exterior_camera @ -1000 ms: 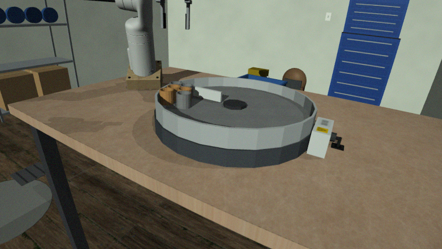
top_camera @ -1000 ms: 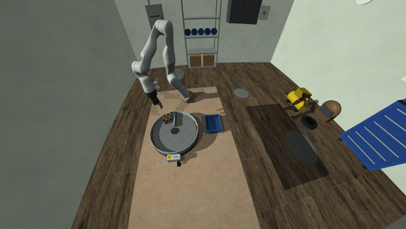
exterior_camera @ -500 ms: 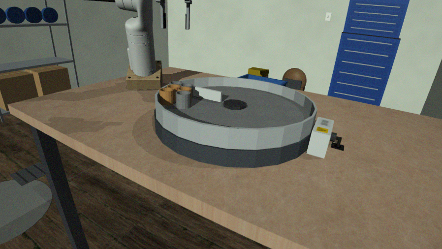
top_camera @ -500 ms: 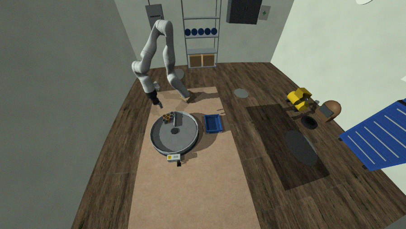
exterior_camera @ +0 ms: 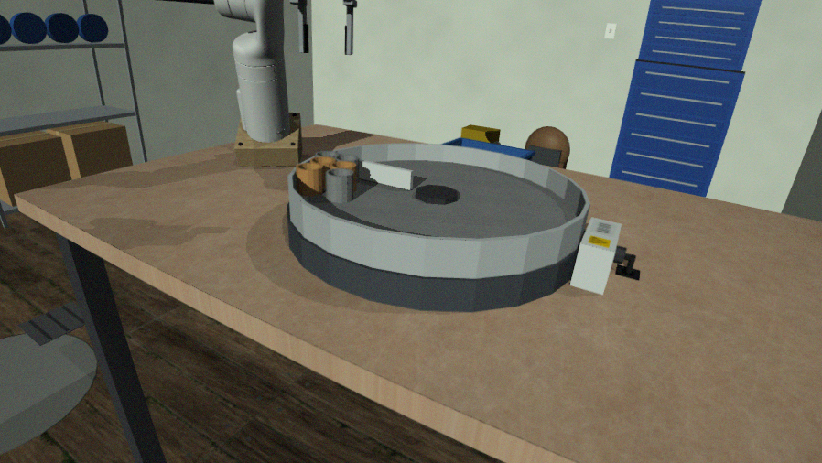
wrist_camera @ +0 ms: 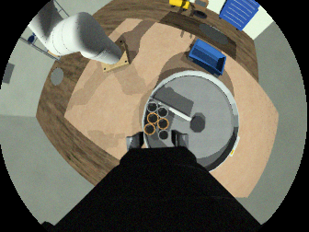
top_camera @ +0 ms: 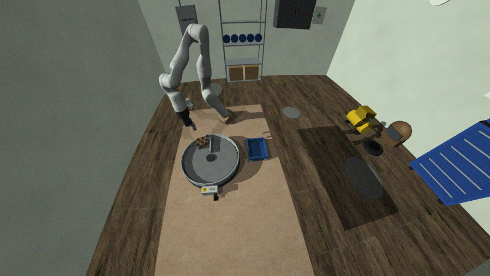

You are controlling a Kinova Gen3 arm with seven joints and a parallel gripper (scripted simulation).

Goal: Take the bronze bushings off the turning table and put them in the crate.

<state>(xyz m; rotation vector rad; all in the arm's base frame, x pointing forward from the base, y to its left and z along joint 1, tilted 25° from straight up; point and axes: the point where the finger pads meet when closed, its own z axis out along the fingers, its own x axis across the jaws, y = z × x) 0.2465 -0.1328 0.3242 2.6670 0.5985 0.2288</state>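
Fingers point(exterior_camera: 348, 31) stand wide open above the turning table point(top_camera: 236, 150) point(exterior_camera: 477, 257) point(wrist_camera: 234, 108).

Past the open claw point(top_camera: 191, 126) point(exterior_camera: 325, 28) point(wrist_camera: 157, 140), pale green walls point(top_camera: 411, 44) point(exterior_camera: 459, 69) enclosed a dark plank floor point(top_camera: 130, 192) point(exterior_camera: 230, 403). Below the claw spread a tan tabletop point(top_camera: 226, 233) point(exterior_camera: 690, 345) point(wrist_camera: 98, 98), crossed by soft shadows. Beyond it, a metal shelf unit point(top_camera: 243, 22) point(exterior_camera: 130, 86) bore blue round items above brown boxes point(top_camera: 243, 72) point(exterior_camera: 63, 152).
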